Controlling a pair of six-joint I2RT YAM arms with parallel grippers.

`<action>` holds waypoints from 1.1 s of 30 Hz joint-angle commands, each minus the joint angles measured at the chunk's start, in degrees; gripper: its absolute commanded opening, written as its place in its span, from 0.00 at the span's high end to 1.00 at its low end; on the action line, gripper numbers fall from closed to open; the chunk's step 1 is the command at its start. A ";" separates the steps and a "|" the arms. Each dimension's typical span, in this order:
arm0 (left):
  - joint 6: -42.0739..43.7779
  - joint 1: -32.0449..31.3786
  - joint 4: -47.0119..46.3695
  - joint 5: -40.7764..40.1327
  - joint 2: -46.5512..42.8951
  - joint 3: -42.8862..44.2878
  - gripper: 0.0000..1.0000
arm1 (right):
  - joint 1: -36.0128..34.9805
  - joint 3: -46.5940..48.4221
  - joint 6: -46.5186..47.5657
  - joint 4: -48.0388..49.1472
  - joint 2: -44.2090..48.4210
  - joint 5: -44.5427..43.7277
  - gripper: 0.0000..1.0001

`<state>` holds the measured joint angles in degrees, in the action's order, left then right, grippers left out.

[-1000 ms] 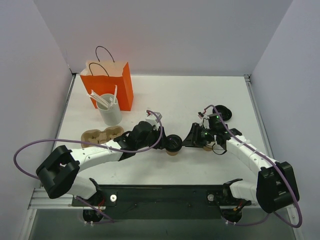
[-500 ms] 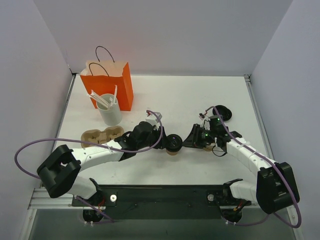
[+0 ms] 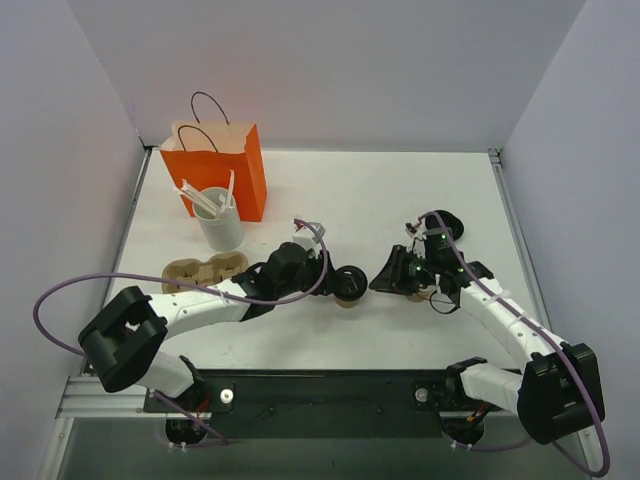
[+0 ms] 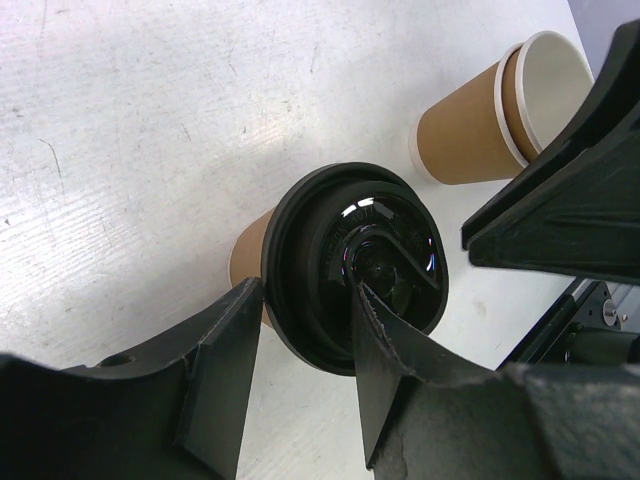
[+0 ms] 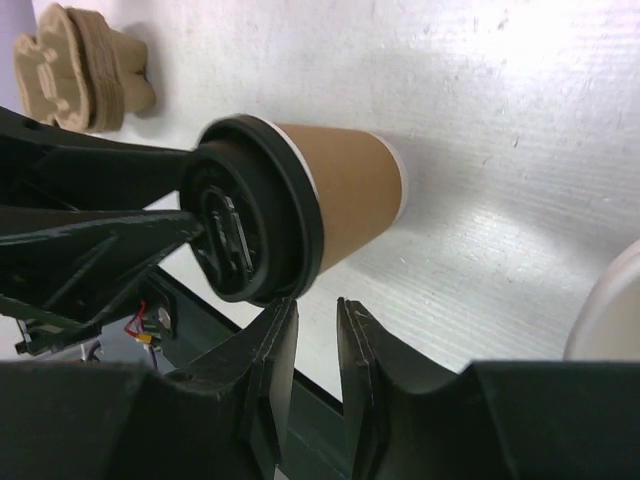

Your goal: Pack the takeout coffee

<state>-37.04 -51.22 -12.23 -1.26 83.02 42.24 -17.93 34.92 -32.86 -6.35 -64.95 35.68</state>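
Nearest the viewer, two arms reach in from the near edge of the white surface [image 3: 400, 190] and meet at its middle.

The takeout coffee [image 3: 348, 285], a tan paper cup under a black lid, stands upright on the surface between them. The left pincer [image 4: 305, 295] is clenched on its lid, one finger outside the rim and the other lying over the top.

The right pincer [image 5: 318, 305] has just backed away to the right, so a clear gap now shows between it and the cup. Its fingers have drawn nearly together, a narrow slit between them, and they grasp nothing. The cup itself has barely moved.

My reading is that the lid is seated, the right arm's part is over, and the left arm alone must carry the cup to the bag, which stands well apart from it.

Just right of the coffee, under the right arm, stands one open tan cup [image 4: 465, 135]. Two white rims show on it, so it may be two cups nested.

Left of the left arm lies one tan pulp carrier [image 3: 205, 270], perhaps a stack. Behind it stands one white cup of stirrers [image 3: 222, 225].

Behind the right arm lies one black spare lid [image 3: 447, 224], possibly several stacked.

Farthest back, at the left, stands one orange bag [image 3: 220, 170], upright with its mouth open and its handles raised.
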 commanded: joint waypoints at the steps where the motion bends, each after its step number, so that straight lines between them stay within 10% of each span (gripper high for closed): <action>1: 5.48 -0.46 8.01 -0.06 3.72 -0.76 0.50 | 1.41 5.24 1.13 -2.79 1.32 -2.19 0.76; 33: 5.22 -0.46 5.90 1.26 9.78 -0.75 0.50 | 2.11 -2.65 -1.06 4.33 -4.84 -8.87 0.82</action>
<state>-33.69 -51.29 -17.19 0.82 87.48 43.99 -15.77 37.23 -33.10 -1.41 -70.35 32.56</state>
